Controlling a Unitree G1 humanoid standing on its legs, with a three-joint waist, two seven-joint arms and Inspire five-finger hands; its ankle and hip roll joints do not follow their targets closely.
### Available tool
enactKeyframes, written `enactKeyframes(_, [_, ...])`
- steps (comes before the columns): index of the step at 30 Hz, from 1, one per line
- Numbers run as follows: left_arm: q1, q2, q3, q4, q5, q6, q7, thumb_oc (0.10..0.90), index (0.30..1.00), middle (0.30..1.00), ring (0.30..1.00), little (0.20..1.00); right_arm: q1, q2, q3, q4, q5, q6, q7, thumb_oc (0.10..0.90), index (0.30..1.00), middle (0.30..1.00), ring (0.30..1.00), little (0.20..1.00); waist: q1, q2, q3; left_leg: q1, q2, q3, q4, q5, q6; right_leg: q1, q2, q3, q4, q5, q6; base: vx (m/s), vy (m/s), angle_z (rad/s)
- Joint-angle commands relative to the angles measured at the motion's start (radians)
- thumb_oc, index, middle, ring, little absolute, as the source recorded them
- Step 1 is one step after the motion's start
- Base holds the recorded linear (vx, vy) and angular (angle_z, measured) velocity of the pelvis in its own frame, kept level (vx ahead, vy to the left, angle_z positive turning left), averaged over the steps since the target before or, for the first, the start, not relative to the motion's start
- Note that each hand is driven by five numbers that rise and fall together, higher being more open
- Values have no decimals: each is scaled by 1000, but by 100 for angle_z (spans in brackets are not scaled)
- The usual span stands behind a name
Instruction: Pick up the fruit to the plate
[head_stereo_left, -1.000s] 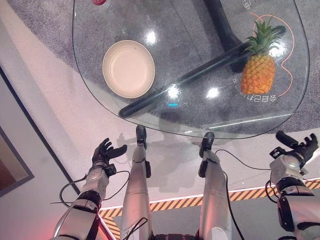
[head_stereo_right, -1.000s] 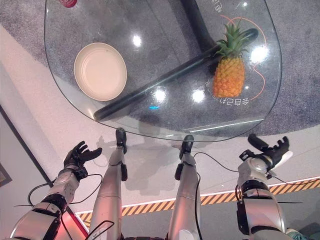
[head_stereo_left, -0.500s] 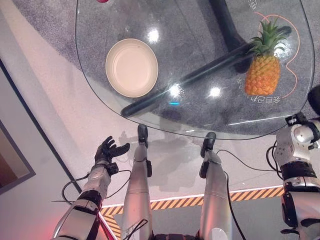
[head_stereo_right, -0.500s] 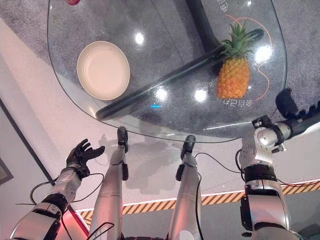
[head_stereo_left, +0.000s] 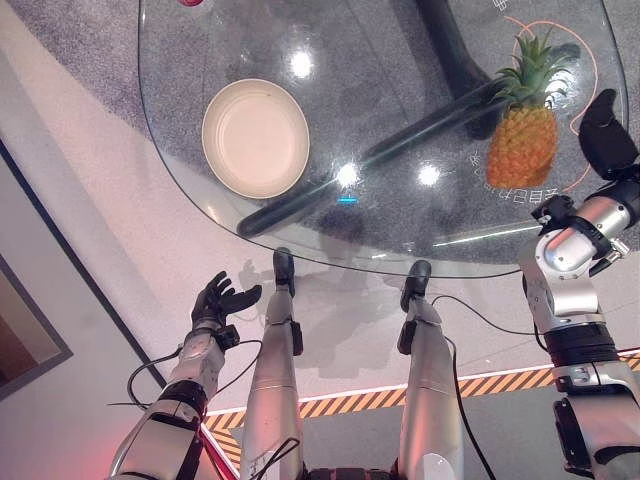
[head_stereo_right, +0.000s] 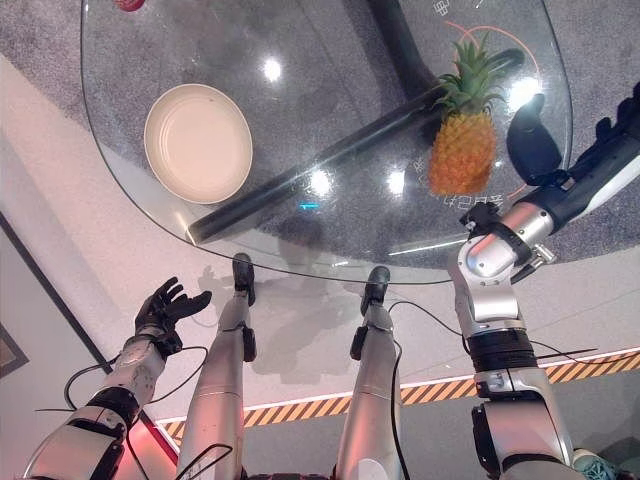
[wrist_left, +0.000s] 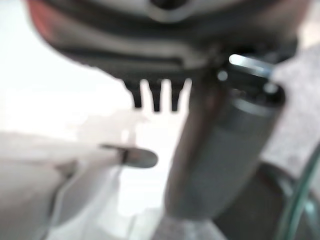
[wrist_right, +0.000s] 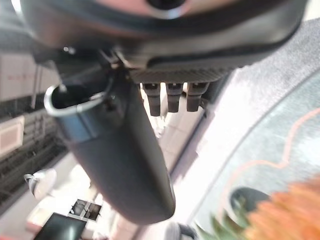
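Glass table (head_stereo_left: 200, 200) largest, spanning far half. Pineapple (head_stereo_left: 522, 140) lying flat on right side. Cream plate (head_stereo_left: 256, 137) on left side, well apart from pineapple. Right hand (head_stereo_right: 580, 165) raised just right of pineapple, not touching; finger state unclear. Left hand (head_stereo_left: 218, 299) low, near left, fingers spread, holding nothing.

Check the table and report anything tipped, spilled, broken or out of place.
Nothing stands out. The pineapple lies on the glass table, intact; the plate sits flat and empty. The right hand is raised beside the pineapple, the left hand low, open.
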Motion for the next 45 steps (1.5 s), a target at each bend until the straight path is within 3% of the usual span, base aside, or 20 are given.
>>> enactKeyframes(1, [75, 24, 32, 35, -24, -34, 13, 800, 900, 900, 900, 900, 15, -33, -32, -99, -31, -21, 59, 800, 900, 900, 900, 900, -3, -16, -12, -3, -17, -24, 126, -119, 33, 7, 11, -45, -82, 81, -33, 0, 0, 0])
enactKeyframes(9, [80, 6, 23, 43, -20, -50, 12, 800, 900, 900, 900, 900, 17, 7, 17, -60, 9, 18, 149, 800, 900, 900, 900, 900, 0, -9, -12, 4, -18, -14, 113, -110, 31, 8, 11, -48, -85, 83, -38, 0, 0, 0])
enactKeyframes(22, [76, -5, 14, 42, -24, -51, 15, 800, 900, 900, 900, 900, 13, 20, 38, -19, 35, 42, 152, 800, 900, 900, 900, 900, 1, -2, -12, 9, -16, -3, 103, -104, 29, 11, 8, -50, -90, 84, -39, 0, 0, 0])
enactKeyframes(31, [66, -4, 10, 45, -27, -44, 19, 800, 900, 900, 900, 900, 6, 12, 41, 19, 11, 77, 92, 800, 900, 900, 900, 900, 2, -1, -12, 3, -17, -3, 104, -104, 30, 4, 9, -51, -86, 85, -38, 0, 0, 0])
enactKeyframes(45, [64, -1, 0, 42, -27, -44, 16, 800, 900, 900, 900, 900, -5, 19, 63, 101, 74, 90, 130, 800, 900, 900, 900, 900, 8, 3, -12, -3, -19, -5, 104, -101, 30, 0, 11, -54, -83, 84, -39, 0, 0, 0])
